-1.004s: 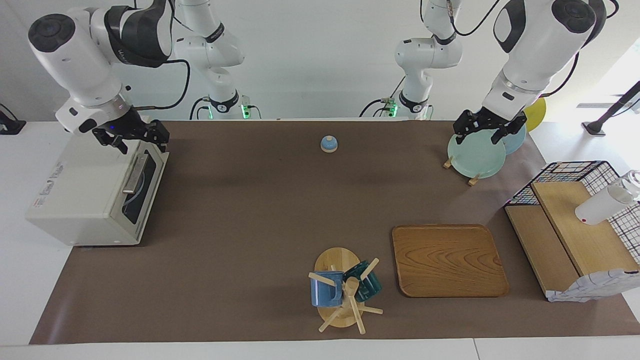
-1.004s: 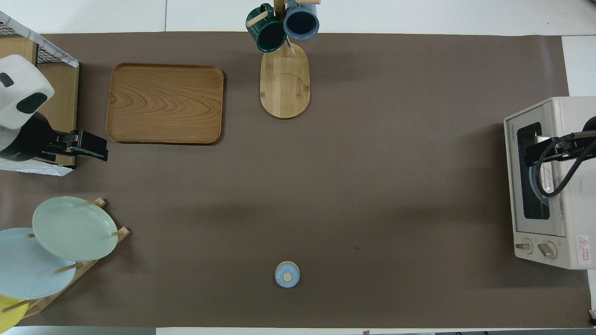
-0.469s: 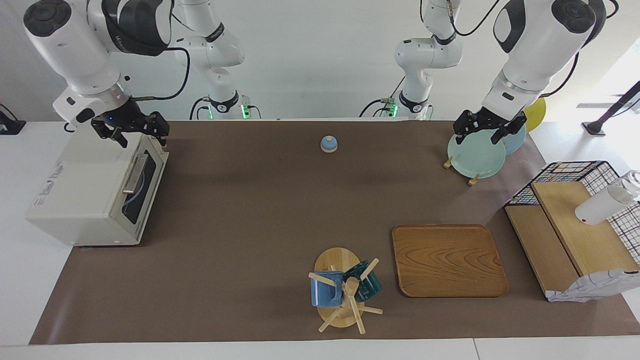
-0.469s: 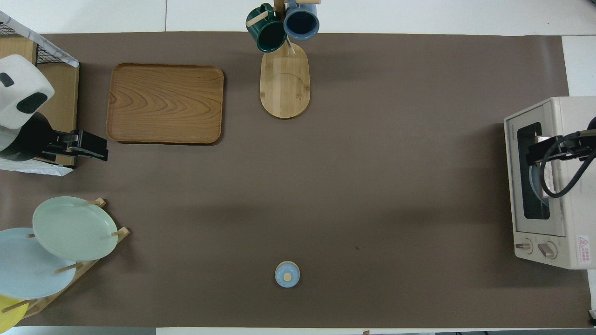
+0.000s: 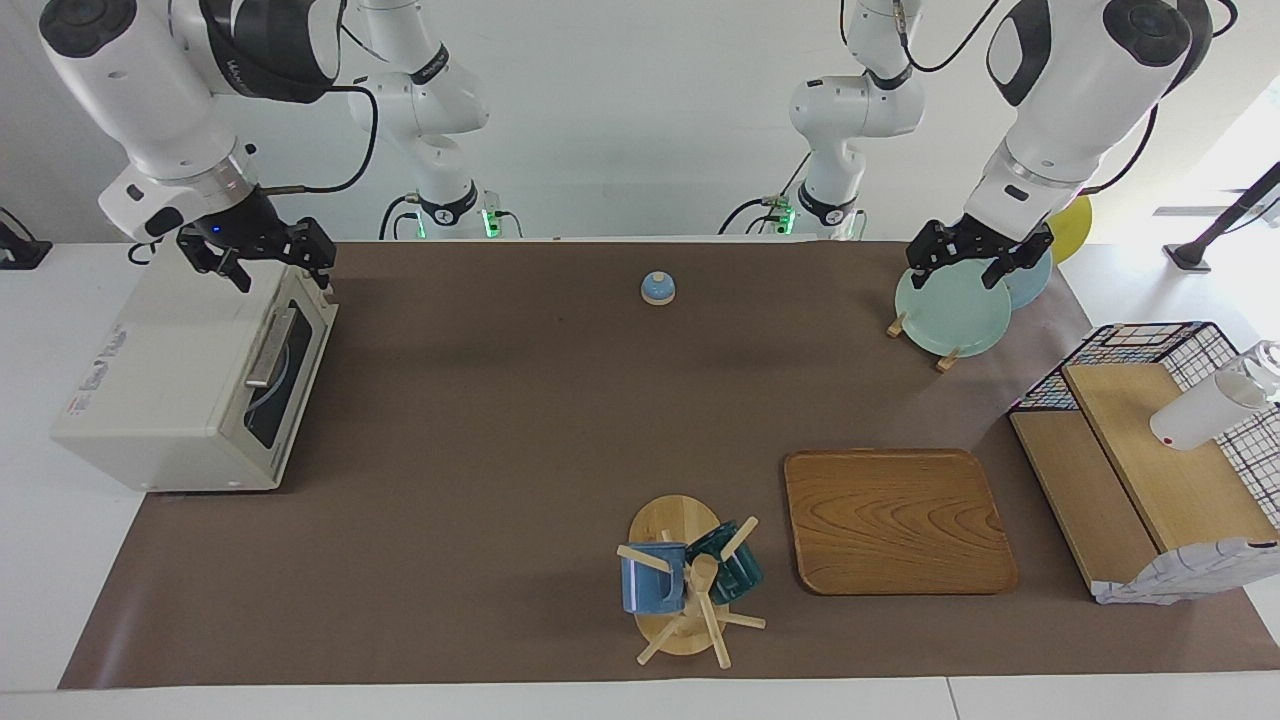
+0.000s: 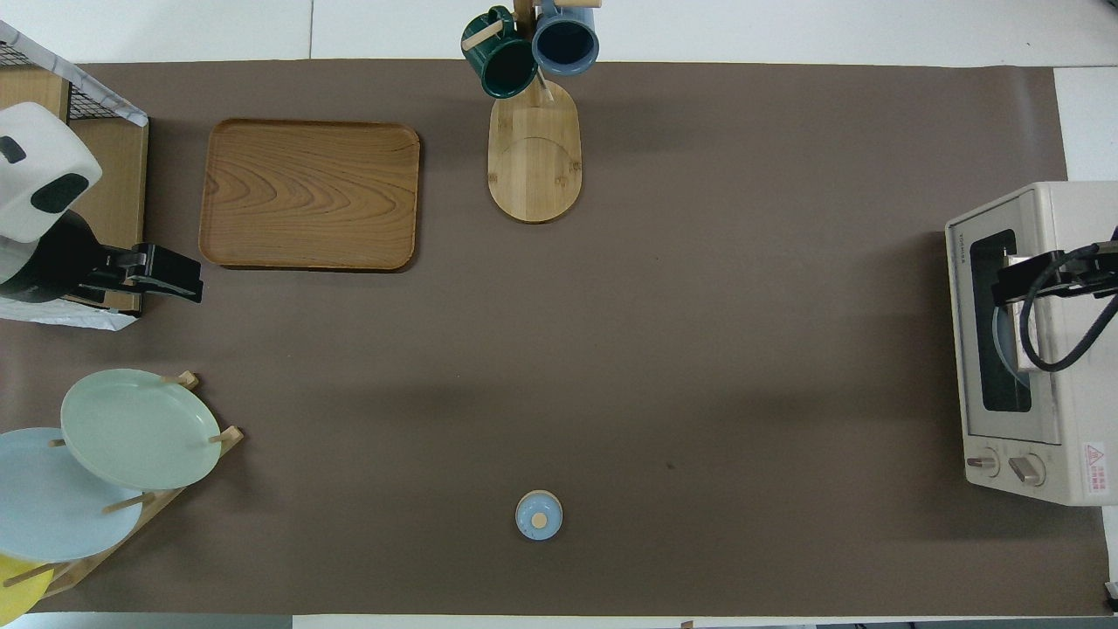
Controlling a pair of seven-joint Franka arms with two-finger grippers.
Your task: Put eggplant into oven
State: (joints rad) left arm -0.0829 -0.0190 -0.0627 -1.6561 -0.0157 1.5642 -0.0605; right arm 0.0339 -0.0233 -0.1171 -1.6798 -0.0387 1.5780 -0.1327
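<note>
Oven: door closed, no eggplant in sight, so possibly already inside; right claw released above it; left claw waiting, released, beside plates.

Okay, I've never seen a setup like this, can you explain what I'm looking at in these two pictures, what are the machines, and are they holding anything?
These are two robot arms at a table, each ending in a two-finger gripper. One picture faces the robots from across the table; the other looks down from above their own end, so the sides appear swapped.

The right gripper hangs over the closed toaster oven, fingers open, holding nothing. The left gripper waits between the plate rack and the tray, also open and empty.

Also on the brown mat: a wooden tray, a mug tree with two mugs, a small blue lid and a wire basket around wooden shelves. No eggplant shows in either picture.
</note>
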